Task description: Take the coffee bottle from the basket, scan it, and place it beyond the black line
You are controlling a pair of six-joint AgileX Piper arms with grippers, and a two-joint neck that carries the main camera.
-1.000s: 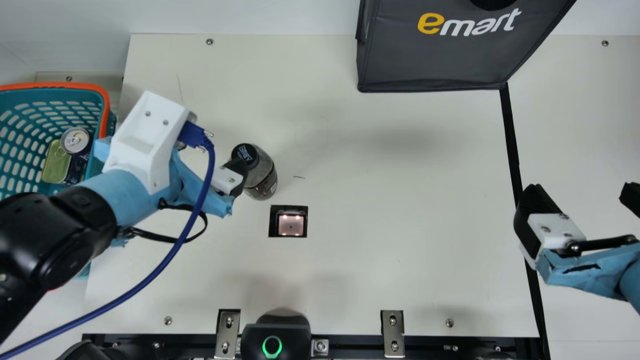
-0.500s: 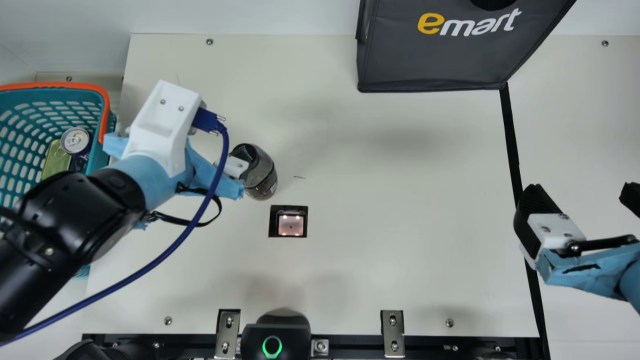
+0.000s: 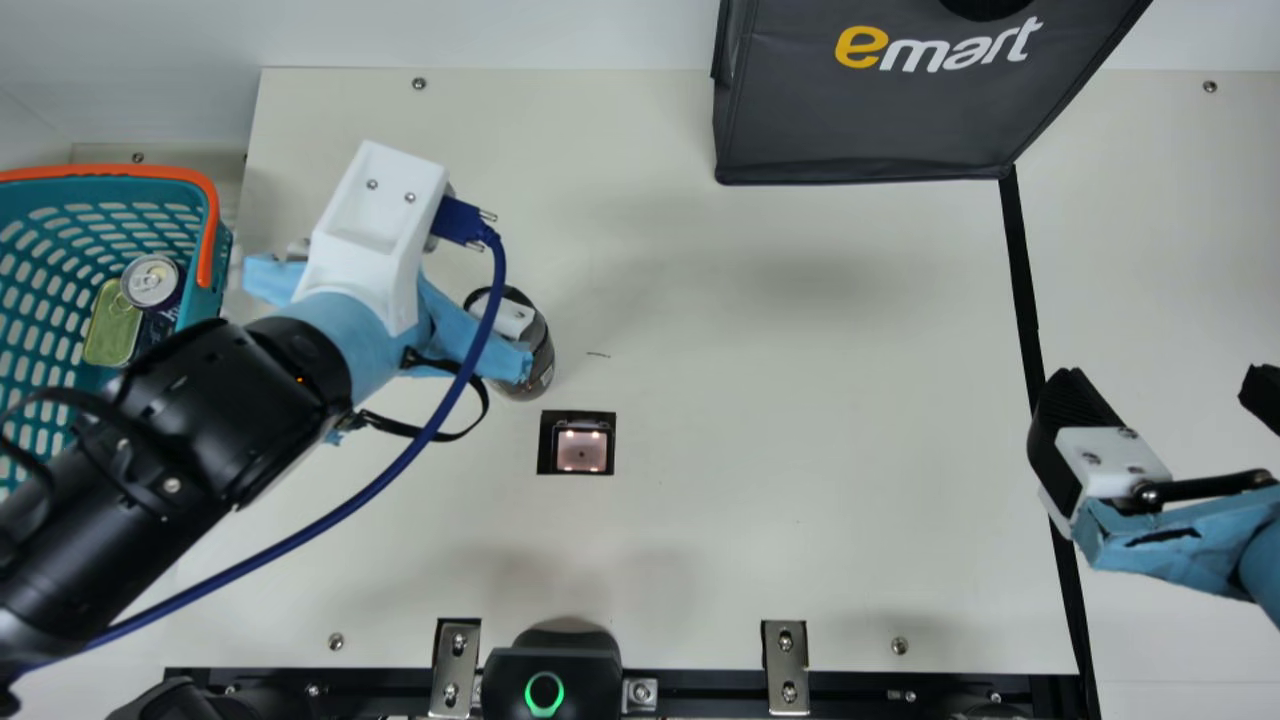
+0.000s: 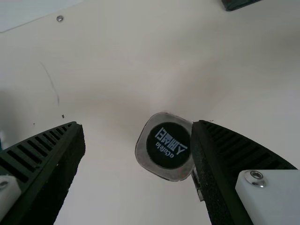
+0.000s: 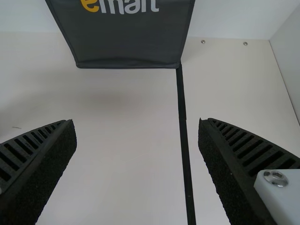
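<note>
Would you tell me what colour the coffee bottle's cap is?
The cap is black, which shows best in the left wrist view.

A smooth, pale grey-white wall (image 3: 500, 35) runs behind the flat, cream surface (image 3: 800, 450), meeting a plain, pale side wall (image 5: 289, 58) at a corner in the right wrist view. Small, round metal screws (image 3: 336, 641) dot the surface near its edges, and a black metal rail (image 3: 710, 684) with silver brackets (image 3: 785, 667) borders its near side. Soft, diffuse light leaves blurred grey shadows (image 3: 790, 280) across the surface.
</note>
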